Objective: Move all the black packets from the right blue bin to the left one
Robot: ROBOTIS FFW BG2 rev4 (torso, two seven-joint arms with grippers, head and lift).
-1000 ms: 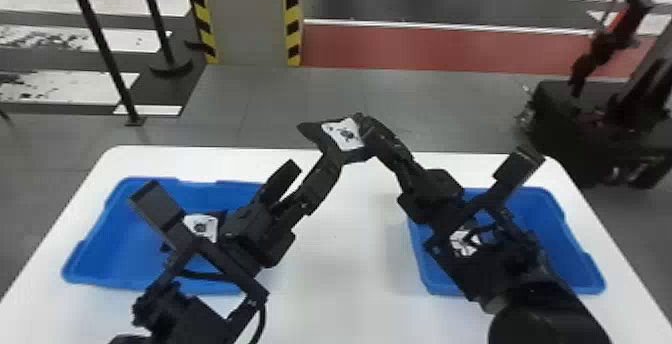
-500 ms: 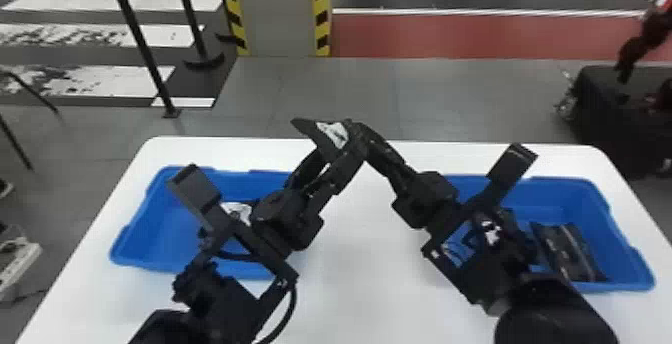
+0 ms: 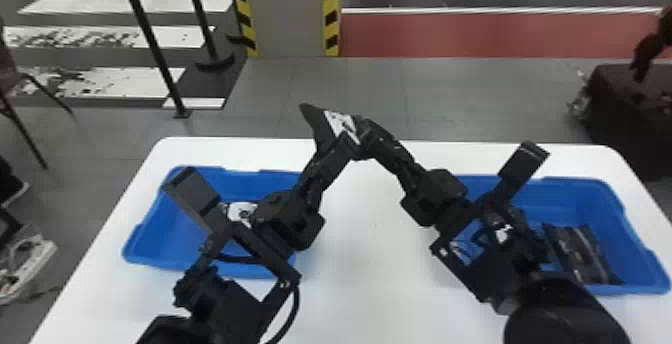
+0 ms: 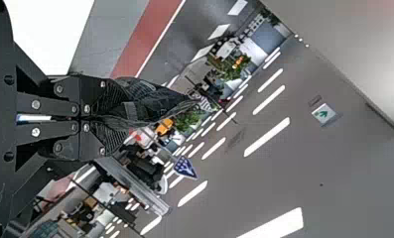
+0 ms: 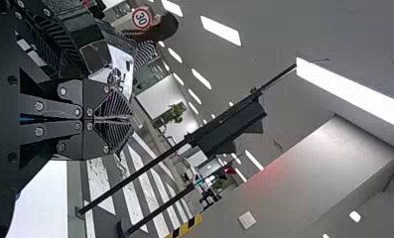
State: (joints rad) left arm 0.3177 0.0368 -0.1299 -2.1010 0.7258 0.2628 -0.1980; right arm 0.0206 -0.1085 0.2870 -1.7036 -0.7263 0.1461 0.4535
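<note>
Handover between the arms is judged to be the reason for the raised meeting of two flat-fingered black end effectors above the white worktop (image 3: 365, 278). A crinkled black packet with a white panel (image 3: 339, 124) is held up between the left blue plastic bin (image 3: 250, 180) and the right blue plastic bin (image 3: 575, 188), towards the worktop's far edge. It is pinched by the left end effector (image 4: 116, 119), whose fingers are closed on its material. The right end effector (image 5: 131, 119) is closed right beside it, its tips brought together and nothing seen between them; whether the packet is touched by them cannot be told. The height may be meant to keep both arms clear of the bin walls.

The held packet's long axis is carried outward from the left fingers, roughly in line with them in the left wrist view, and its tapered free end is pointed away from the grip. In the head view that end is directed to the far left, over the worktop's far edge. Inside the right bin, a flat dark packet (image 3: 580, 255) is laid slantwise, its long axis run from far left to near right. At least that one is left to be moved.
</note>
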